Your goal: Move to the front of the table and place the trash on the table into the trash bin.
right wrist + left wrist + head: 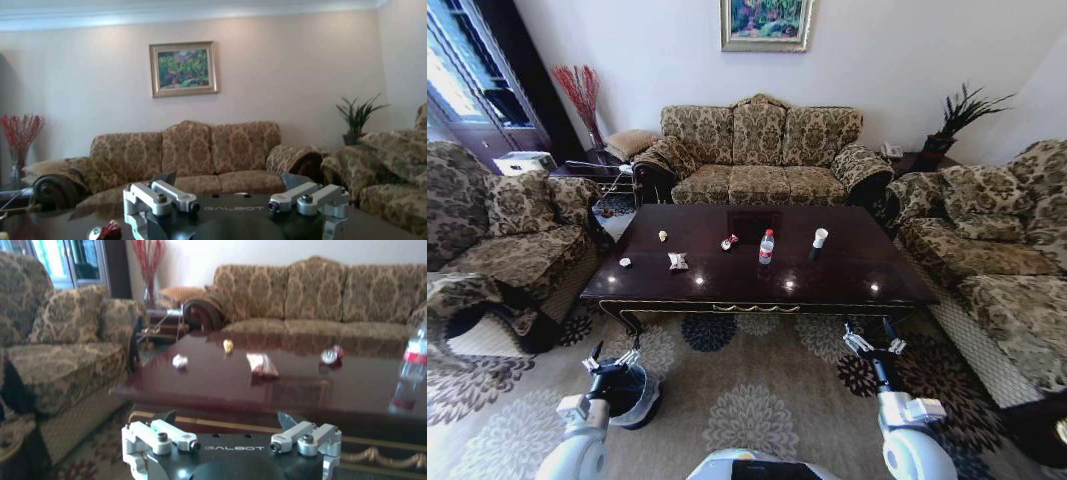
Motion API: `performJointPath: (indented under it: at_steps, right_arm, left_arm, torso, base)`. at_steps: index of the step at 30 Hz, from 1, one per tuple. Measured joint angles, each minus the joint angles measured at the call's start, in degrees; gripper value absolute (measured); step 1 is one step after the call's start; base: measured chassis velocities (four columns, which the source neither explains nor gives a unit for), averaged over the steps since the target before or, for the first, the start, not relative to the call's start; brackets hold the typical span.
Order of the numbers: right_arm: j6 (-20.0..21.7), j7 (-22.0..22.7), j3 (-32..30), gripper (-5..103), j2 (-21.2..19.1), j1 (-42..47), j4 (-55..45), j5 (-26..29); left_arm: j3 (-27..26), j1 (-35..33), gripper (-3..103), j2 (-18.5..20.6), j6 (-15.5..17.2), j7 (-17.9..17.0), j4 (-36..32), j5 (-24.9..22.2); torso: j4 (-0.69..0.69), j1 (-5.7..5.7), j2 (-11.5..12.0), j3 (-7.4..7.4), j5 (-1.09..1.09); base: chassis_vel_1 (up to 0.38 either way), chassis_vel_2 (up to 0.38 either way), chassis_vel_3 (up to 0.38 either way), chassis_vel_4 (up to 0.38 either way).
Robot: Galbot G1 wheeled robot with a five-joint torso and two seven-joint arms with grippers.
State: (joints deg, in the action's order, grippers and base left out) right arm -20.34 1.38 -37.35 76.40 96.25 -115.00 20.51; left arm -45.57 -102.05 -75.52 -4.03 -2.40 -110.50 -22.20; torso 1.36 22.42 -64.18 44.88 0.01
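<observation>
Daylight enters through the window (452, 75) at the robot's left, blown out white. Ceiling lights glint as small spots along the glossy table (757, 275). The head view bends at its edges; both wrist views are soft.

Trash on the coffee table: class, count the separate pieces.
6: white scrap near the left edge, yellowish scrap, snack wrapper, red-silver crushed can, bottle in the centre, paper cup to its right.

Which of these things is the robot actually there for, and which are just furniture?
For the job:
table
bottle
paper cup
snack wrapper
crushed can
white scrap
yellowish scrap
trash bin

Just there:
sofa
painting
potted plant
</observation>
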Motion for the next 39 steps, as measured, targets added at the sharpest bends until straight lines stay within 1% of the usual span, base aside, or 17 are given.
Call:
performJointPath:
  at_steps: [2, 7, 13, 19, 24, 28, 31, 36, 38, 39]
  right_arm:
    - [-0.7, 0.4, -0.1, 100, 0.5, -0.8, 1.0, -0.7]
    - [-0.5, 0.4, -0.1, 100, 0.2, -0.8, 1.8, -0.7]
    - [-0.7, 0.4, 0.4, 100, 0.5, -1.7, 2.6, -0.9]
    - [-1.3, 0.4, 0.6, 100, 0.9, -1.8, 3.0, -1.0]
    - [-1.4, 0.4, 0.6, 100, 0.8, -1.4, 3.3, -1.3]
    - [-0.9, 0.4, 0.7, 100, 0.7, -1.5, 3.1, -1.6]
    - [-0.1, 0.5, 0.8, 100, 0.4, -2.0, 2.7, -1.8]
    - [-0.1, 0.5, 1.1, 100, 0.3, -2.3, 2.7, -1.7]
    - [-0.8, 1.1, 1.9, 100, 0.4, -2.7, 2.5, 0.0]
    - [-0.8, 1.1, 1.9, 100, 0.4, -2.7, 2.5, 0.0]
  left_arm:
    - [0.9, 0.1, 100, -0.3, 0.0, 0.5, 2.1, 1.2]
    - [1.7, 1.2, 100, -1.2, 0.0, 1.0, 4.2, 2.2]
    - [1.7, 1.6, 100, -0.5, -0.2, 1.8, 7.2, 2.4]
    - [1.8, 1.4, 100, -0.3, -0.7, 2.1, 8.3, 2.9]
    - [2.1, 1.6, 100, -0.7, -0.9, 2.1, 6.9, 4.0]
    - [2.3, 2.2, 100, -0.8, -0.9, 2.1, 7.0, 4.3]
    - [2.4, 2.7, 100, -0.8, -1.0, 2.1, 8.4, 4.3]
    - [2.6, 3.1, 100, -0.6, -1.2, 2.6, 10.5, 4.3]
    - [2.6, 3.3, 100, -0.4, -1.7, 3.4, 12.6, 5.2]
    - [2.6, 3.3, 100, -0.4, -1.7, 3.4, 12.6, 5.2]
  torso:
    - [0.02, 0.0, 0.0, 0.0, -0.03]
    - [0.01, 0.03, 0.0, 0.02, -0.03]
    - [0.0, 0.04, 0.0, 0.02, -0.01]
    - [0.01, 0.04, 0.0, 0.02, -0.01]
    - [0.0, 0.04, 0.0, 0.02, 0.0]
    - [0.0, 0.04, 0.0, 0.02, 0.0]
    - [0.0, 0.04, 0.0, 0.02, 0.0]
    - [0.0, 0.04, 0.0, 0.02, -0.01]
    - [0.02, 0.04, 0.0, 0.02, -0.02]
    - [0.02, 0.04, 0.0, 0.02, -0.02]
  base:
    - [0.087, 0.023, -0.077, -0.011]
    - [0.042, 0.024, -0.015, -0.006]
    - [0.0, 0.0, 0.0, 0.0]
    - [0.0, 0.0, 0.0, 0.0]
    - [0.056, 0.063, -0.06, -0.06]
    - [0.117, 0.113, -0.115, -0.133]
    - [0.204, 0.189, -0.196, -0.208]
    - [0.227, 0.247, -0.233, -0.255]
    - [0.251, 0.24, -0.241, -0.249]
    - [0.251, 0.24, -0.212, -0.239]
